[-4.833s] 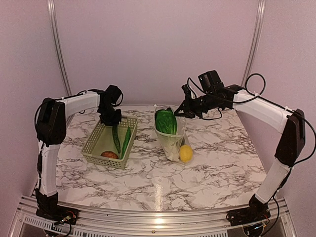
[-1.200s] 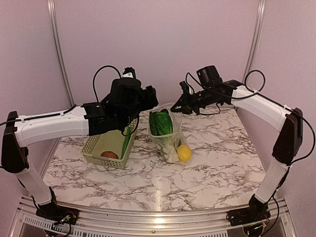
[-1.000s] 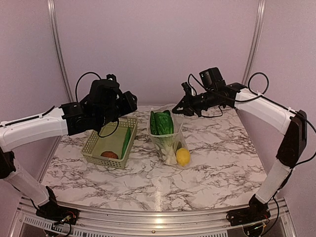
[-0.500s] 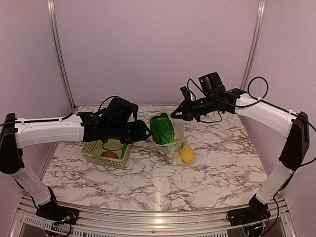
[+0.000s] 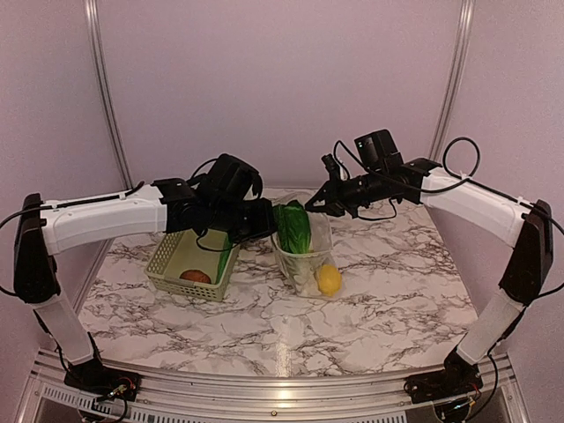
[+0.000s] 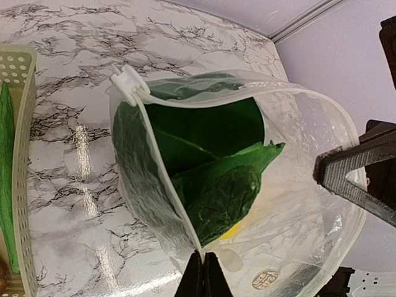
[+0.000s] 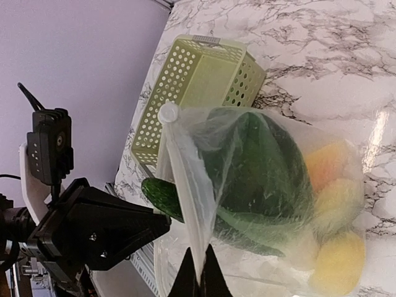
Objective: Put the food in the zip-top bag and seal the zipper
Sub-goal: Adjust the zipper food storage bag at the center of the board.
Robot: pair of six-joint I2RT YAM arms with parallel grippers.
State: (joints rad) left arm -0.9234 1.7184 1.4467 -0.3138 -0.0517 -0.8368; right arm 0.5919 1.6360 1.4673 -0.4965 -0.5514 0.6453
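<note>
The zip-top bag (image 5: 306, 251) stands on the table, its mouth held open between both grippers. My left gripper (image 6: 203, 267) is shut on the left rim, and my right gripper (image 7: 199, 277) is shut on the opposite rim. The zipper (image 6: 156, 168) runs along the mouth to a white slider (image 6: 129, 84). Leafy bok choy (image 6: 213, 162) fills the bag, with a lemon (image 5: 329, 279) and an orange piece (image 7: 326, 162) lower down. A long green piece (image 5: 225, 254) and a reddish-brown round one (image 5: 196, 276) lie in the basket (image 5: 167, 260). A dark green end (image 7: 161, 196) shows by the bag's rim.
The pale green lattice basket sits left of the bag, under my left forearm (image 5: 106, 218). The marble table (image 5: 291, 326) runs to a metal rail at the near edge, and pale walls close the back and sides.
My left arm swung up from the basket to the bag's left rim, and its gripper went from open to shut on the rim. My right gripper kept its hold.
</note>
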